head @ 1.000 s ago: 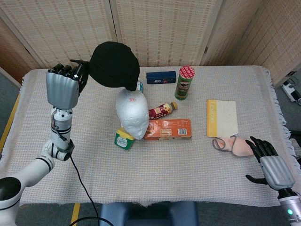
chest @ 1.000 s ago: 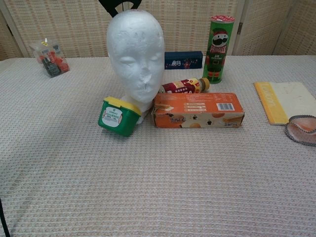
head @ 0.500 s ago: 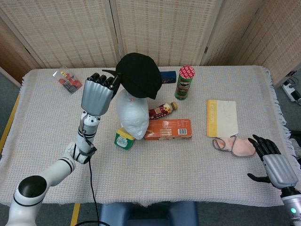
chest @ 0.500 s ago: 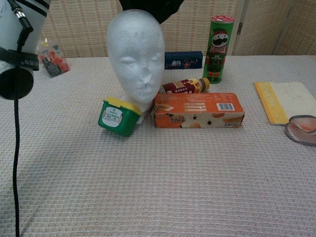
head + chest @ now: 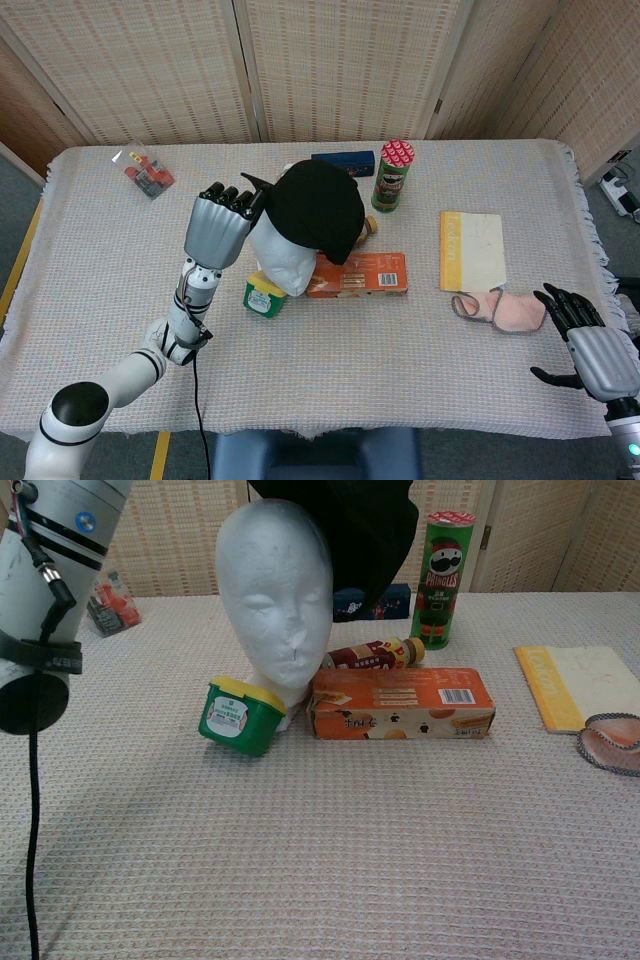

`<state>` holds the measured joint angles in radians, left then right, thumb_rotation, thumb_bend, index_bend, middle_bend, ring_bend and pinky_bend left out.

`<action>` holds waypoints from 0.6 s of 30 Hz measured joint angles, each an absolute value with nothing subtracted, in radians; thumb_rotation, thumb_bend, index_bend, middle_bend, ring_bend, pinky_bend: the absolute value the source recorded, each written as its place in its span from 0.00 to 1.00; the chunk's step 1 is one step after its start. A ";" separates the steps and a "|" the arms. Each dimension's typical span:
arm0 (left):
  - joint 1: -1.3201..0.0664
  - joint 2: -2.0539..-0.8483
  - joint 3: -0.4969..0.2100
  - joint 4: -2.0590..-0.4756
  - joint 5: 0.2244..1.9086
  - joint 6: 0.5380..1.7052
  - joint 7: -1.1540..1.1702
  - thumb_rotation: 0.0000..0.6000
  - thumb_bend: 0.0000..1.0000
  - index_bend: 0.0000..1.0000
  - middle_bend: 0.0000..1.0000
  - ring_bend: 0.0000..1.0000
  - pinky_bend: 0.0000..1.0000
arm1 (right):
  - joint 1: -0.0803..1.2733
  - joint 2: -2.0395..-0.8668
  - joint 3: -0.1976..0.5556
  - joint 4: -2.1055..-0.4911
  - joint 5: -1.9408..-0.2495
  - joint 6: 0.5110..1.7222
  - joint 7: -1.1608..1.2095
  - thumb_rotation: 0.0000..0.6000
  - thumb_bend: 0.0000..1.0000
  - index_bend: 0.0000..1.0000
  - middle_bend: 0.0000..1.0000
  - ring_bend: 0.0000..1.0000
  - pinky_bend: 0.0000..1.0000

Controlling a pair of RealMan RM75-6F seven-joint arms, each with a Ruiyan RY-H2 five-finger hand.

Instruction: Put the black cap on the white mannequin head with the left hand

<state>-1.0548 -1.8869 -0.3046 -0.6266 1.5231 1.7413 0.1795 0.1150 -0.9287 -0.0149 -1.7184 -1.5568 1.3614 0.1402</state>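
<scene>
Item: black cap. Location: held by the left hand behind and beside the white mannequin head, hanging down toward the orange box. In the chest view the cap is behind and to the right of the foam head, while the crown above the brow and the whole face remain bare.

Item: left hand. Raised just beside the mannequin head, fingers curled at the cap's edge, apparently pinching the brim; the contact itself is partly hidden behind the fingers.

Item: right hand. At the table's near right corner, fingers spread, holding nothing, well apart from the task.

Item: table, under a woven cloth. Also carried: green tub touching the base of the mannequin head, chip can, dark blue box, bottle lying behind the orange box, notebook, pink pouch, packet of small items at the far left.

Status, as judged: cap delivered to the head but not yet seated, still carried by the left hand. Outstanding: draw it forward over the crown, settle it level, then let go.
</scene>
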 measured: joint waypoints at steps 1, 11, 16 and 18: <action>-1.034 -1.883 -0.296 -0.639 1.525 1.751 0.180 1.00 0.52 0.69 1.00 1.00 1.00 | 0.113 -0.927 -0.016 -1.719 -1.561 1.366 0.143 1.00 0.01 0.00 0.00 0.00 0.00; -0.849 -1.854 -0.213 -0.739 1.534 1.803 0.181 1.00 0.53 0.69 1.00 1.00 1.00 | 0.090 -0.915 -0.033 -1.729 -1.623 1.422 0.156 1.00 0.01 0.00 0.00 0.00 0.00; -0.790 -1.841 -0.197 -0.776 1.539 1.834 0.173 1.00 0.54 0.69 1.00 1.00 1.00 | 0.084 -0.910 -0.036 -1.726 -1.632 1.435 0.167 1.00 0.02 0.00 0.00 0.00 0.00; -0.770 -1.836 -0.186 -0.792 1.549 1.848 0.173 1.00 0.54 0.69 1.00 1.00 1.00 | 0.084 -0.910 -0.036 -1.725 -1.633 1.434 0.168 1.00 0.02 0.00 0.00 0.00 0.00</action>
